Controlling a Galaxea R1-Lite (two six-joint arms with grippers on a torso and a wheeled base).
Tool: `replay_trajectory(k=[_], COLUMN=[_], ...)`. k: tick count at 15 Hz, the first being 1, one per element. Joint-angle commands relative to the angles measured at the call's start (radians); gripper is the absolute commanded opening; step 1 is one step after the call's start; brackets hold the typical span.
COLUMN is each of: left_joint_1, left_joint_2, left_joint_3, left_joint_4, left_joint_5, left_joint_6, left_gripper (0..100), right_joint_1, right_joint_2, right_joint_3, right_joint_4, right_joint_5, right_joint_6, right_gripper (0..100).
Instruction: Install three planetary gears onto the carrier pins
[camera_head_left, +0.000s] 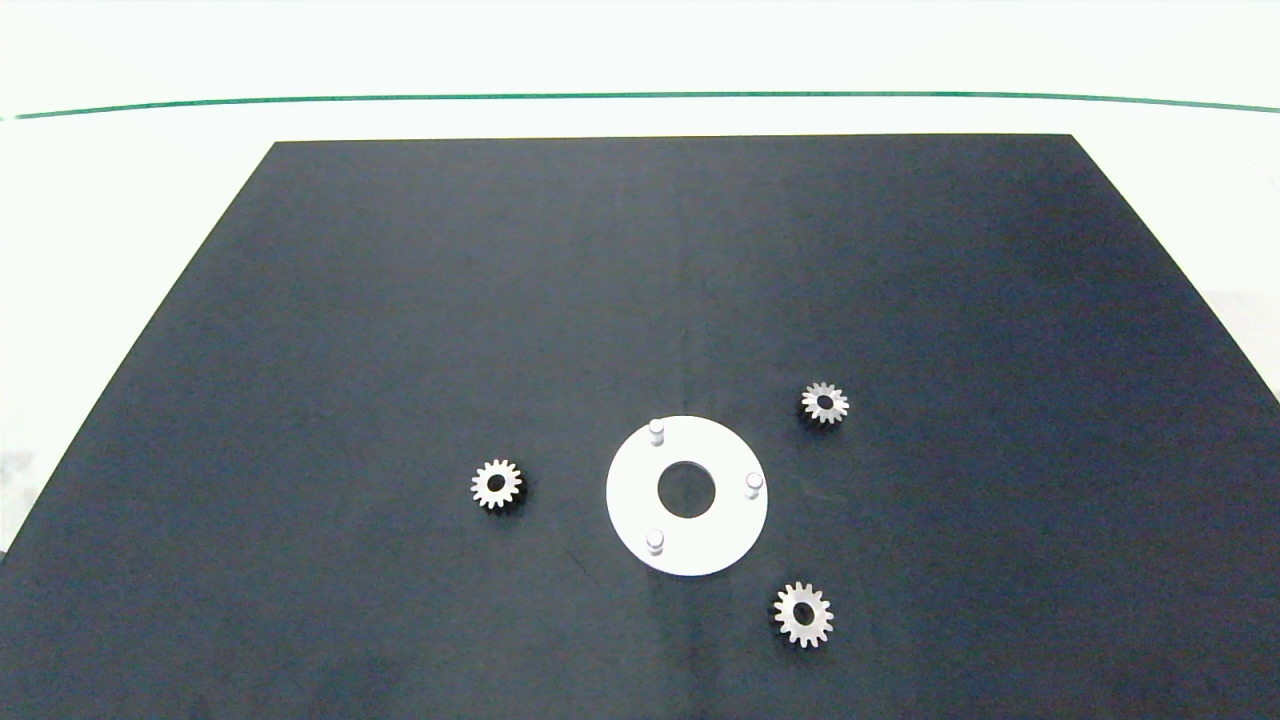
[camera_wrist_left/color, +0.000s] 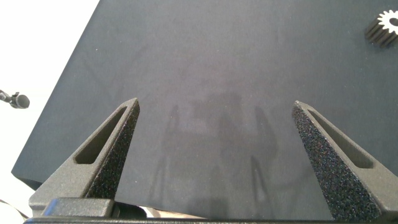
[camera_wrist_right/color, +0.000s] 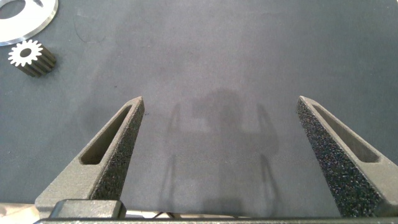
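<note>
A flat white ring-shaped disc (camera_head_left: 640, 510) lies on the black mat, bearing three bare white carrier pins (camera_head_left: 656, 430), (camera_head_left: 754, 484), (camera_head_left: 655, 541). Three silvery planetary gears lie flat around it: one to its left (camera_head_left: 497, 484), one at its upper right (camera_head_left: 825, 403), one at its lower right (camera_head_left: 803, 614). Neither arm shows in the head view. My left gripper (camera_wrist_left/color: 216, 134) hangs open over bare mat, with a gear (camera_wrist_left/color: 385, 28) far off to one side. My right gripper (camera_wrist_right/color: 221, 127) is open too, over bare mat, a gear (camera_wrist_right/color: 28, 56) and the disc's edge (camera_wrist_right/color: 43, 15) off at the corner.
The black mat (camera_head_left: 400, 300) covers most of a white table (camera_head_left: 150, 180), with a thin green line (camera_head_left: 640, 96) across the far side. The mat's left edge shows in the left wrist view, with a small dark object (camera_wrist_left/color: 15, 99) on the white surface beyond it.
</note>
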Motion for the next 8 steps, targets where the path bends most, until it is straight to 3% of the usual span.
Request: replay_trajectory(k=[1, 8], left_joint_1=[0.000, 0.002], left_joint_2=[0.002, 0.002], left_joint_3=[0.000, 0.000], left_joint_4=[0.001, 0.001], left_joint_5=[0.002, 0.002], left_joint_6=[0.000, 0.000], left_gripper=[100, 100], right_joint_1=[0.000, 0.000], right_joint_2=[0.001, 0.001], right_joint_3=[0.002, 0.002], right_joint_4=[0.000, 0.000], right_joint_5=[0.001, 0.001], right_joint_6=[0.001, 0.001], right_gripper=[100, 100])
